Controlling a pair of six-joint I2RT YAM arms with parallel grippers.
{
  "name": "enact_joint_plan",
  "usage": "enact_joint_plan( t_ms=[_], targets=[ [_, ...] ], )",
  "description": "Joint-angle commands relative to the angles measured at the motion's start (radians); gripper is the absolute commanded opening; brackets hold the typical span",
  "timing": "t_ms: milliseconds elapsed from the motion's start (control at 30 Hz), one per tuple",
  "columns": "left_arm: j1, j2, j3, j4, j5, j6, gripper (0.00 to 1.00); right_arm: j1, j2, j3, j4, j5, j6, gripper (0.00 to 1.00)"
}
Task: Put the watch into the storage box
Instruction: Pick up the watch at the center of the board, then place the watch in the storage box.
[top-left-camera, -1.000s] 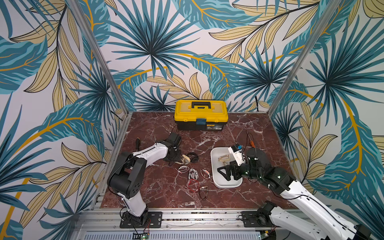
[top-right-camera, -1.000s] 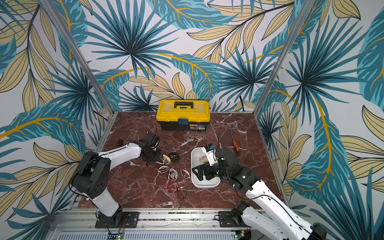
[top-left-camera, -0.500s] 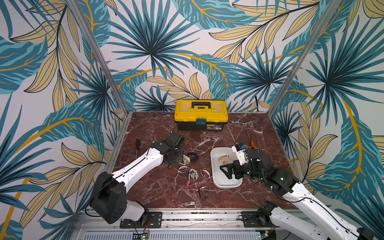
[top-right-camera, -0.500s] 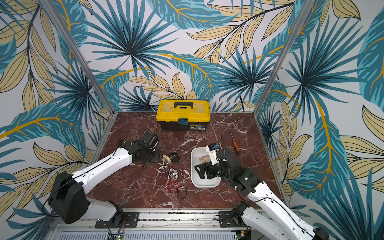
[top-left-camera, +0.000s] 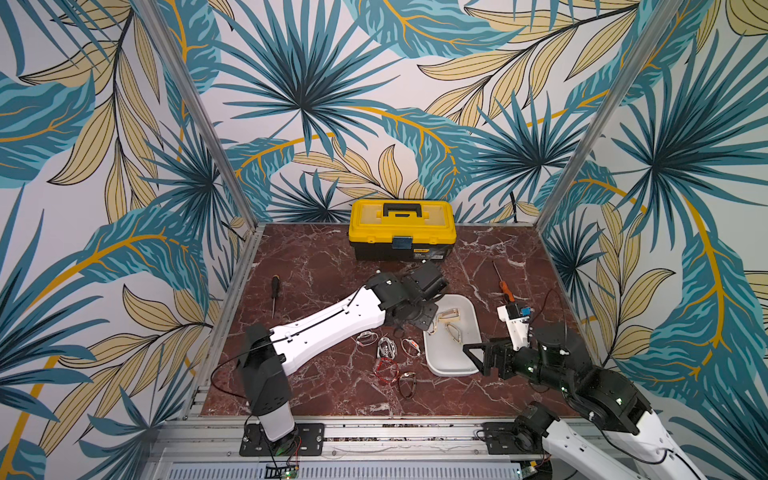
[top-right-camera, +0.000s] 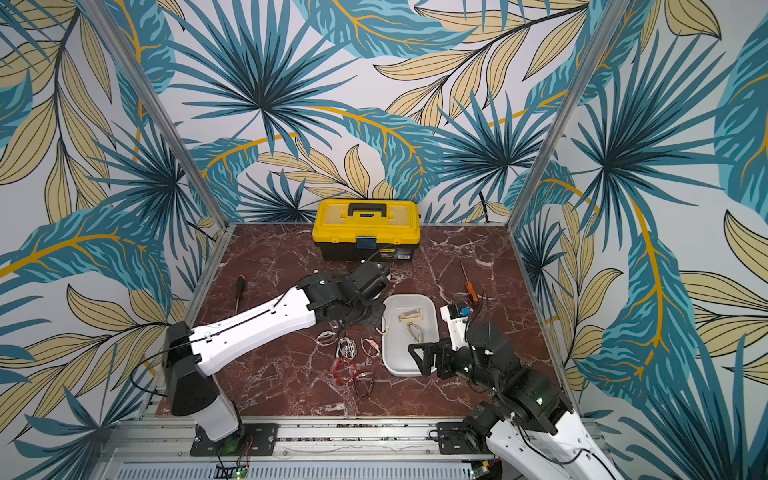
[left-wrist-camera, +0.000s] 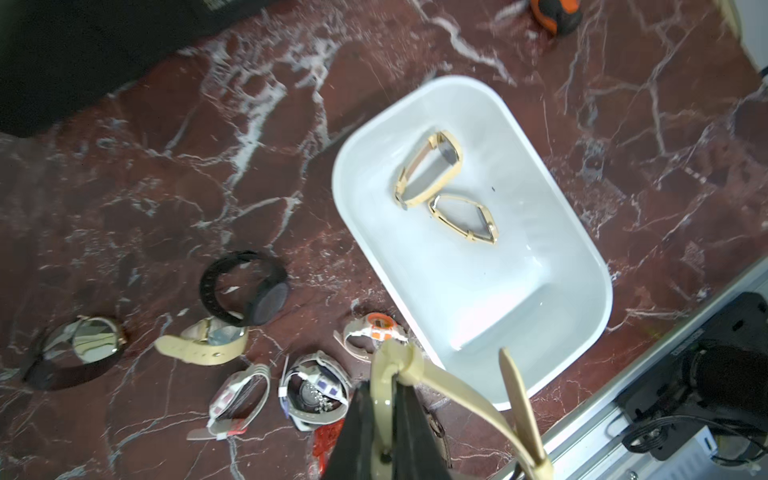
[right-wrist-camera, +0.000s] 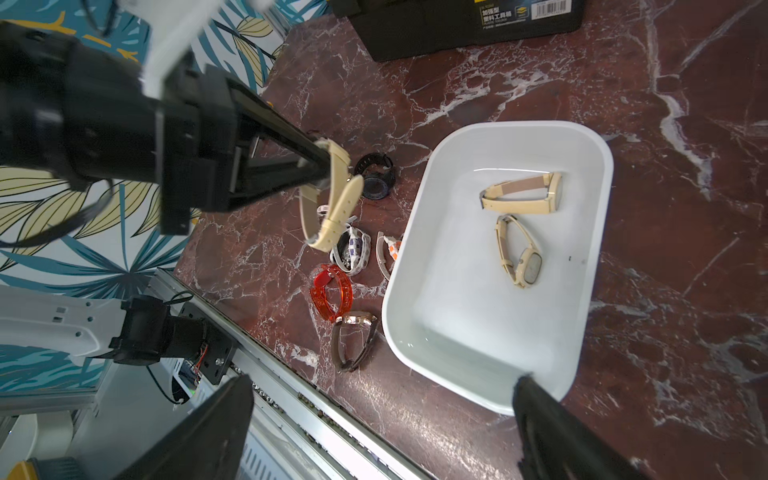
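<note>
Above the bench (right-wrist-camera: 665, 291), left tool (right-wrist-camera: 323, 164): pinched the watch (right-wrist-camera: 330, 235) by its strap, near the storage box (right-wrist-camera: 415, 232) rim.
Right tool (top-left-camera: 477, 359): spread wide, empty.

watch (left-wrist-camera: 401, 361): cut by picture edge | toolbox (right-wrist-camera: 457, 29): cropped | orange screwdriver (left-wrist-camera: 557, 12): cropped, blurred

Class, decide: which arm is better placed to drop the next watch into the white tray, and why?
Left. The left gripper is shut on a cream watch, lifted, close to the tray. The right gripper is open and empty at the tray's end.
</note>
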Motion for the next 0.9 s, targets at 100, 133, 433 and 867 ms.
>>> enact_joint_plan(
  t_ms=[100, 133, 433, 867],
  targets=[
    [-0.025, 0.165, 0.145, -0.022, -0.001, 0.031, 0.07, 0.005, -0.025, 0.017, -0.087, 0.023, 0.026, 1.0],
    [-0.025, 0.193, 0.161, -0.021, -0.007, 0.033, 0.07, 0.003, -0.023, 0.019, -0.09, 0.025, 0.029, 1.0],
    [-0.023, 0.401, 0.289, -0.013, -0.087, 0.048, 0.07, 0.004, -0.039, 0.026, -0.096, 0.026, 0.035, 1.0],
    [0.007, 0.464, 0.253, 0.052, -0.166, 0.037, 0.07, 0.003, -0.048, 0.038, -0.116, 0.042, 0.037, 1.0]
  ],
)
